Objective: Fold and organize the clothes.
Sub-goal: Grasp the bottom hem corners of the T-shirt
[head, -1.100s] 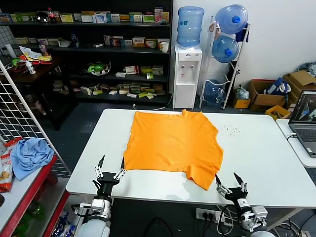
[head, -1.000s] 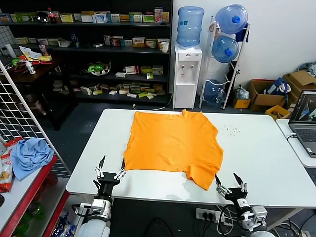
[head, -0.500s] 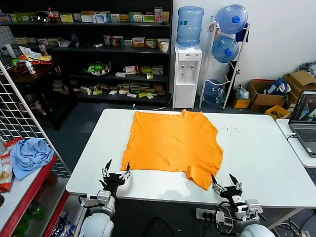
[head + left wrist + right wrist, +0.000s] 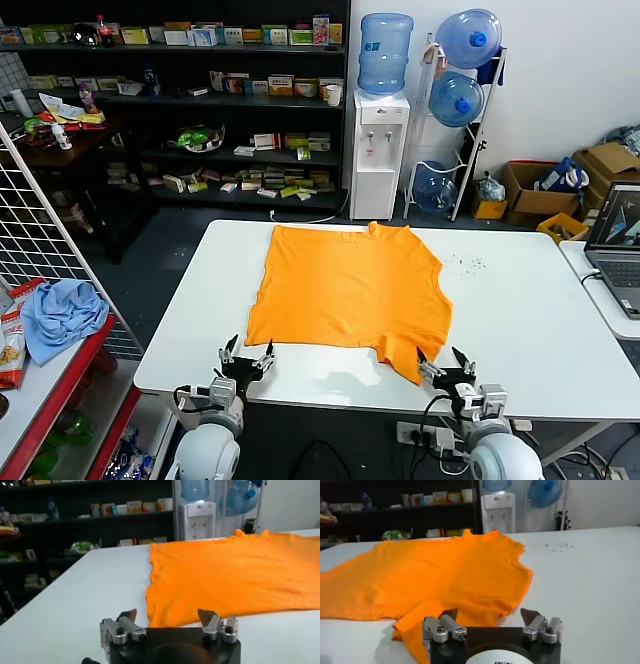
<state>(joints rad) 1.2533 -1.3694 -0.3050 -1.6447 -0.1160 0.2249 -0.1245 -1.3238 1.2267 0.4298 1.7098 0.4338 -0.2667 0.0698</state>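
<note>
The orange T-shirt [image 4: 348,296] lies flat mid-surface [image 4: 530,310]: light, limp (likely to bunch), best pinched at its near hem corners. Left pincer [image 4: 247,354] and right pincer [image 4: 441,366], both spread, sit there.

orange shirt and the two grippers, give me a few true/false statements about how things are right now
1. The orange shirt lies spread out on the white table. True.
2. The left gripper is clamped on the shirt's hem. False: its jaws are open and it sits at the table's near edge, just short of the shirt's near left corner.
3. The right gripper is open, near the sleeve at the shirt's near right corner. True.
4. The shirt is already folded in half. False: it lies flat, with no fold made.
5. A blue cloth lies on top of the shirt. False: it lies on a shelf off to the robot's left, apart from the table.
</note>
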